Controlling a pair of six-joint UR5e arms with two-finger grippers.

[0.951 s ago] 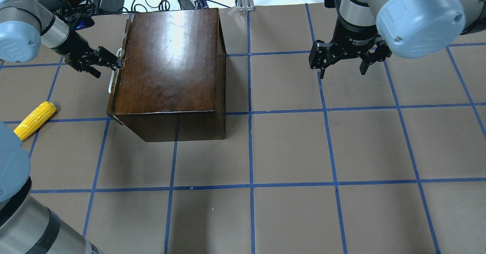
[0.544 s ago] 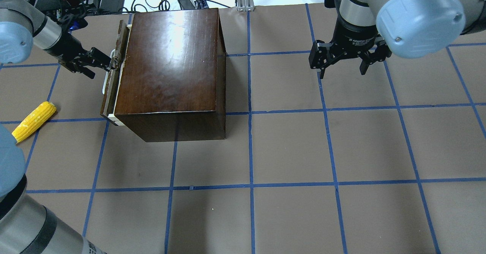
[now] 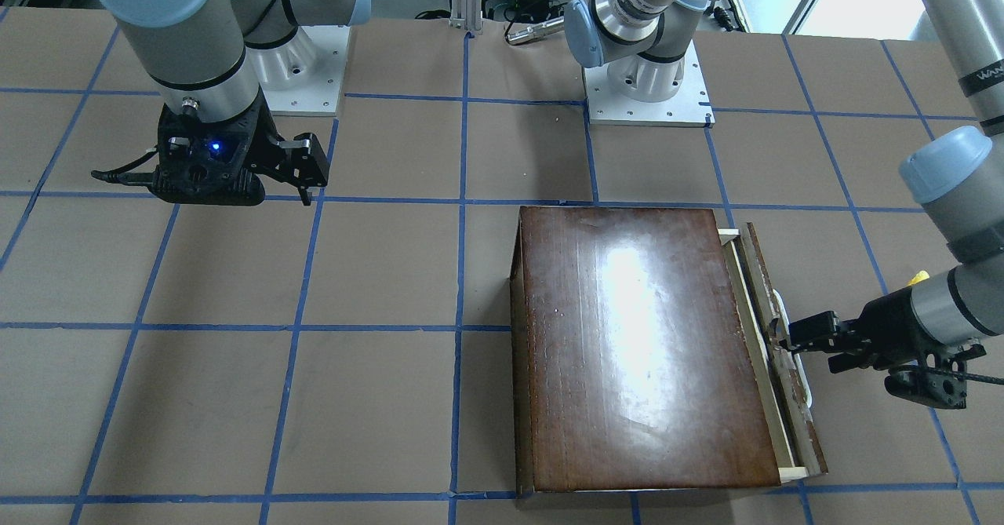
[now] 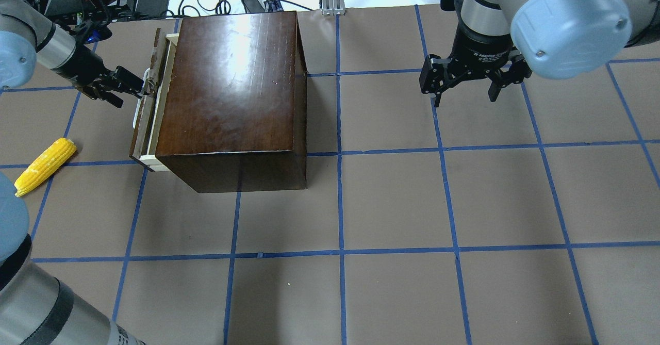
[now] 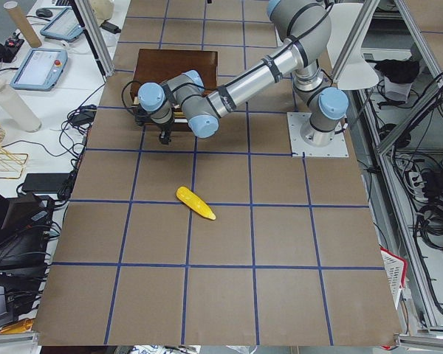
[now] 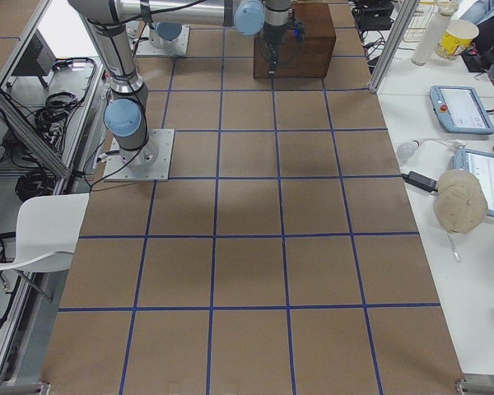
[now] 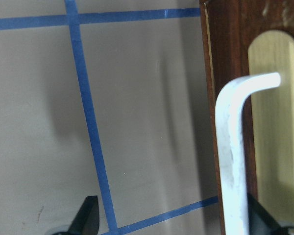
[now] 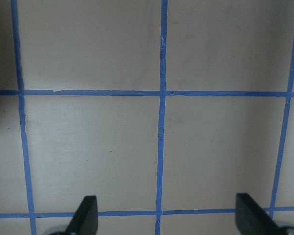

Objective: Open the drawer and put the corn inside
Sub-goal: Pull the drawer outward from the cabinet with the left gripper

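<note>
Left gripper point(image 4: 131, 91), fingers spread, one finger set between the whitish handle point(image 4: 137, 112) and the front panel of the drawer point(image 4: 154, 105). The drawer stands slightly out of the dark box point(image 4: 232, 82), exposing a narrow strip of pale wood. The corn point(image 4: 45, 165) lies on the table point(image 4: 392, 200), well apart from the drawer. Right gripper point(image 4: 465, 99), fingers spread, hangs above the table, far from the box.

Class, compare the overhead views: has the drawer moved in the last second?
Yes. The drawer has slid out towards the view's left, away from the box, which stayed put. A strip of pale wood now shows between its front and the box.
</note>
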